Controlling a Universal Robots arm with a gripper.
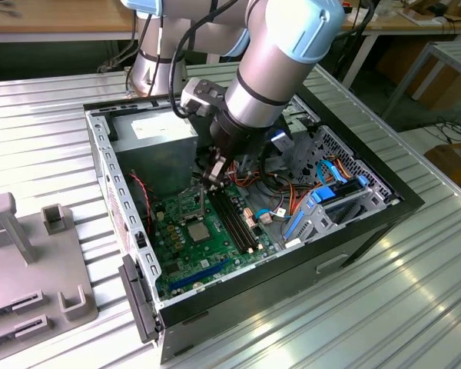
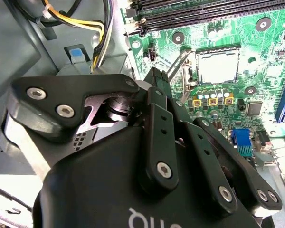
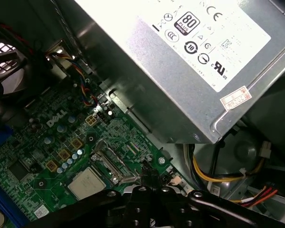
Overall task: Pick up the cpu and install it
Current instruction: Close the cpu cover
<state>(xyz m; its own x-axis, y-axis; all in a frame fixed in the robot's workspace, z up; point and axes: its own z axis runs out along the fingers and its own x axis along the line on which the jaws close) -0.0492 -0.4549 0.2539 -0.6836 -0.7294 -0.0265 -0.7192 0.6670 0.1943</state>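
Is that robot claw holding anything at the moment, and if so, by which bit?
Nothing is held. The gripper has its fingers together with nothing between them, above the motherboard. The cpu lies in its socket, untouched.

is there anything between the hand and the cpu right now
Yes, the socket's raised metal frame. The cpu lies flat on the green motherboard, its silver top bare. The hand hangs just beside it, near the grey power supply; cables lie off to the side.
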